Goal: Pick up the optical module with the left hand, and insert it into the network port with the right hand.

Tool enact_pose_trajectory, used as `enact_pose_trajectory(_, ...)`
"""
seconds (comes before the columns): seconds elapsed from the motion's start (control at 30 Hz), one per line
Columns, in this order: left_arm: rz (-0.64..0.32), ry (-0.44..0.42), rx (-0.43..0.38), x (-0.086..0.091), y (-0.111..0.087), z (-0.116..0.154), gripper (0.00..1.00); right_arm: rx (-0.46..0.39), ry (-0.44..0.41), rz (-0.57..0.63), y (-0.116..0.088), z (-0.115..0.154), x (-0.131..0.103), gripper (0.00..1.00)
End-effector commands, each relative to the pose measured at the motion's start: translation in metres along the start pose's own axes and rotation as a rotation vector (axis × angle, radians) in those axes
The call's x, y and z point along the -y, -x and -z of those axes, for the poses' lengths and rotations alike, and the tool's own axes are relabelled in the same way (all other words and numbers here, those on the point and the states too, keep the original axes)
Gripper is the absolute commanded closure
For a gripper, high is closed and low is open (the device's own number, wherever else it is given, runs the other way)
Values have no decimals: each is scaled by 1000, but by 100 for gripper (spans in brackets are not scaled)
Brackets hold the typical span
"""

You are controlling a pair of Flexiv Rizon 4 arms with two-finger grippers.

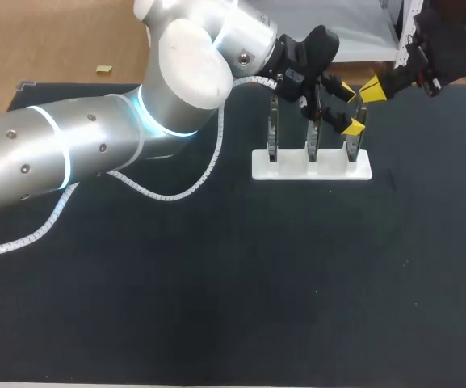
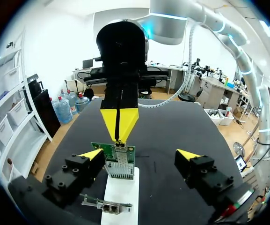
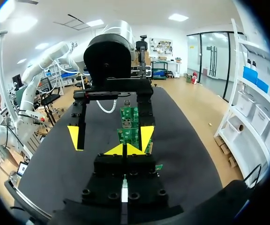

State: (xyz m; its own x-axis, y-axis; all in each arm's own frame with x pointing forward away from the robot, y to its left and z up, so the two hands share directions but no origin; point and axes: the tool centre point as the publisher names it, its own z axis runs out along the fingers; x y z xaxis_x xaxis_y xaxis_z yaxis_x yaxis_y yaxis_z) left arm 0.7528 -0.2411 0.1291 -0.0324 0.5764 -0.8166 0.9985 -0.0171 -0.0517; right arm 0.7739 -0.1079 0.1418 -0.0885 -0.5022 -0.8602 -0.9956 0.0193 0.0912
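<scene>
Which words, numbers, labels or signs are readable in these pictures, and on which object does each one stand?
No text can be read in any view.
Any print on the green circuit boards is too small to read.
The white stand and the black table mat show no label or sign.

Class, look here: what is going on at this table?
Both arms meet at a white rack holding three upright circuit boards. The left pincer is open, straddling the end board. The right pincer is shut, its tips at that board's top edge.
</scene>
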Motion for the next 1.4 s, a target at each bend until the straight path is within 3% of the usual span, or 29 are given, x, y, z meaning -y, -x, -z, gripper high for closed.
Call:
enact_pose_trajectory(0.03, 1, -8, -7, -4, 2, -1, 0, -2, -2, -3, -6, -4, -2, 100)
enact_pose_trajectory(0.53, 1, -8, -7, -4, 2, -1, 0, -22, 0, 5, -8, -8, -4, 100)
enact_pose_trajectory(1.4, -16, 1, -8, -5, 6, 2, 0, 20, -39, 52, 12, 5, -1, 100)
